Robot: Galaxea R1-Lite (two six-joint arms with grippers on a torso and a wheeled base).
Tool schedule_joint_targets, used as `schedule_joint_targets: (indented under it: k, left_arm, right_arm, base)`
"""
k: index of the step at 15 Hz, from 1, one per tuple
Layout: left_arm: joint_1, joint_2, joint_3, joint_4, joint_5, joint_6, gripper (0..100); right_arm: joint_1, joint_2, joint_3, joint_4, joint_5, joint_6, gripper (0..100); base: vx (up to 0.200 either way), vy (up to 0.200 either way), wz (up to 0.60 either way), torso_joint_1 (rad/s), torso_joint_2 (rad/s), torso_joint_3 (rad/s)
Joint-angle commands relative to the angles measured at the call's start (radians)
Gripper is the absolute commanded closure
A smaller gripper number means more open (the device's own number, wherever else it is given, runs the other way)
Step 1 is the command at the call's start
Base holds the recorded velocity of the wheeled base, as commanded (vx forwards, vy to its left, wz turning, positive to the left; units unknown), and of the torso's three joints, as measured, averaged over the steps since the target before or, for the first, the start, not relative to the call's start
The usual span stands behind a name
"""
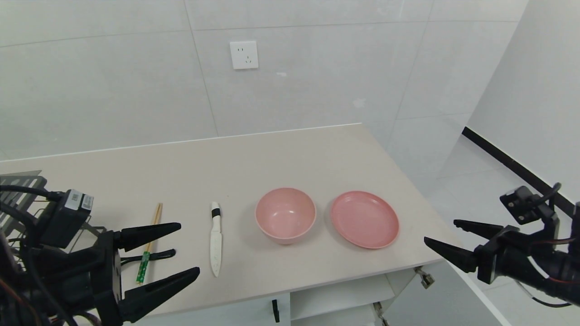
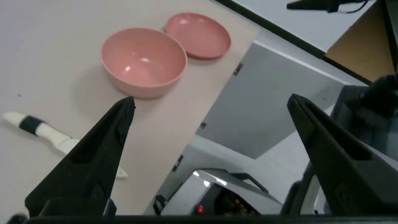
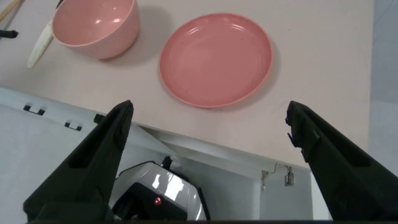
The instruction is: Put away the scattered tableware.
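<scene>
Now, left gripper (image 1: 189,247): we see its two black fingers spread wide with nothing between them, low over the near left part of the counter (image 1: 235,167).
Right gripper (image 1: 439,231): likewise parted and empty, off the counter's right end, well apart from the tableware.
Chopsticks (image 1: 144,265): nearest our left fingers, lying flat as a pair. We judge them light, thin and apt to roll, so a pinch across both near the middle seems safest.
Knife (image 1: 216,240): just beside the chopsticks, flat, tip toward the near edge, black-banded handle toward the wall. It looks stiff and slim, and we would take it by the handle, never the blade.
Bowl (image 1: 285,213): upright near the counter's middle, pink and empty. It seems light and rigid with a smooth wall that could slip, so we would take one finger inside the rim and one outside.
Plate (image 1: 364,219): right of the bowl, near it but not touching, bare. It is shallow and low, so we judge the raised rim the only hold, best from the right side.
Wire rack (image 1: 20,181): at the far left of the counter, largely behind our left arm. We cannot tell what it holds.
Cabinet (image 1: 335,296): an open compartment shows under the counter edge.
</scene>
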Motion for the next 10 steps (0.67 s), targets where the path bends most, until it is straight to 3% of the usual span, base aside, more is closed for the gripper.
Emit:
schedule_joint_targets:
  k: [1,3,10]
  left_arm:
    - [0.005,-0.004,0.003,-0.025,0.001,-0.018,0]
    - [0.005,-0.005,0.007,-0.033,0.004,-0.037,0]
    - [0.013,-0.016,0.0,-0.097,0.021,-0.041,0]
  right_arm:
    - [0.014,0.138,-0.018,-0.06,-0.032,0.003,0]
    - [0.017,0.236,-0.057,-0.113,-0.07,0.017,0]
    - [0.056,0.462,-0.167,-0.264,-0.118,0.104,0]
  base:
    - [0.0,0.0,0.0,0.0,0.0,0.0]
    - [0.0,0.0,0.0,0.0,0.0,0.0]
    - [0.0,0.0,0.0,0.0,0.0,0.0]
